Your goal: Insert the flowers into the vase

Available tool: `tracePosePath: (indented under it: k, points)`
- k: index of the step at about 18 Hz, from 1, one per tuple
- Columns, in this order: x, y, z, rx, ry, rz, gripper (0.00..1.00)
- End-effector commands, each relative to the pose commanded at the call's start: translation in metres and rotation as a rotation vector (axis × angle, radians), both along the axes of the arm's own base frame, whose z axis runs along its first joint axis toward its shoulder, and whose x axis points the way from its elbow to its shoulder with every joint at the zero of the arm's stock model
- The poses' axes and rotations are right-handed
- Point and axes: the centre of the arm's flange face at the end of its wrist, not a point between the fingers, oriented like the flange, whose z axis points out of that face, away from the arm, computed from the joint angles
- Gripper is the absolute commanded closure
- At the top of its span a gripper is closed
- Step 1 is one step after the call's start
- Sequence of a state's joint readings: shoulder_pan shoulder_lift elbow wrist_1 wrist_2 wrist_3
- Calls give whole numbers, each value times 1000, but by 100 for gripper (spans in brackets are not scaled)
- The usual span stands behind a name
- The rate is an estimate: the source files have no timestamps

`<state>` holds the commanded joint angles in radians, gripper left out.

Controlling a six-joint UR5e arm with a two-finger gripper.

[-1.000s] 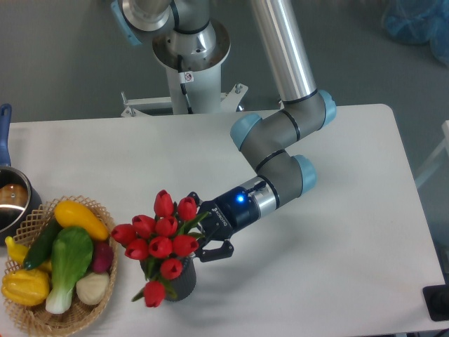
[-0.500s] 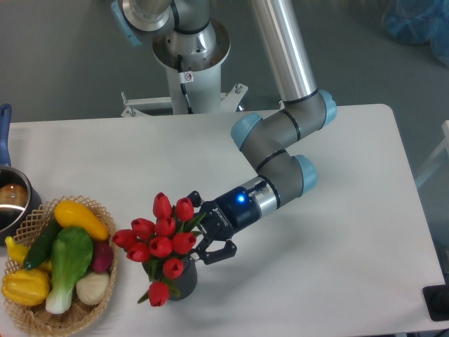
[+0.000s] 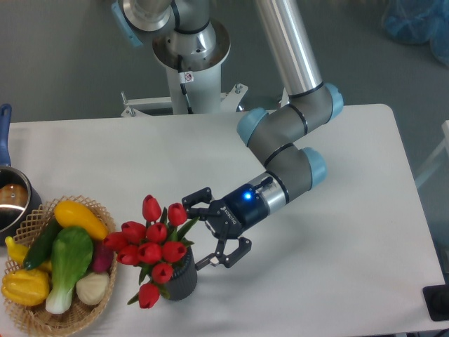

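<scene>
Claw (image 3: pixel 203 228) open beside flowers (image 3: pixel 151 242) (claw reads ROBOTIQ).

The flowers (image 3: pixel 151 242) hide the vase (image 3: pixel 179 279) mouth; the metal pot (image 3: pixel 12 199) is cut off at the left edge.

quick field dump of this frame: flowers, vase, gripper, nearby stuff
flowers: red tulips, stems down in the vase, heads spilling over its mouth
vase: dark grey, ribbed, upright on the table
gripper: open, fingers spread, beside the flowers, holding nothing
basket: wicker, left of the vase, filled with vegetables
pot: at the left edge, partly cut off
</scene>
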<state>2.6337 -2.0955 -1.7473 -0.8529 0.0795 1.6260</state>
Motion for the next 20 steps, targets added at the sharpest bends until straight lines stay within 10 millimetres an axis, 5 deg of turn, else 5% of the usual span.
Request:
tracePosePath:
  k: [2,6,12,16,20]
  points:
    - [-18,-16,19,-30,48,39,0]
    - [-40,-38,23,-67,81,90,0]
    - [-75,-93,42,-360,292,215,0]
    - [-84,-120,95,-470,344,325,0]
    - [-93,-161,121,-772,521,460,0]
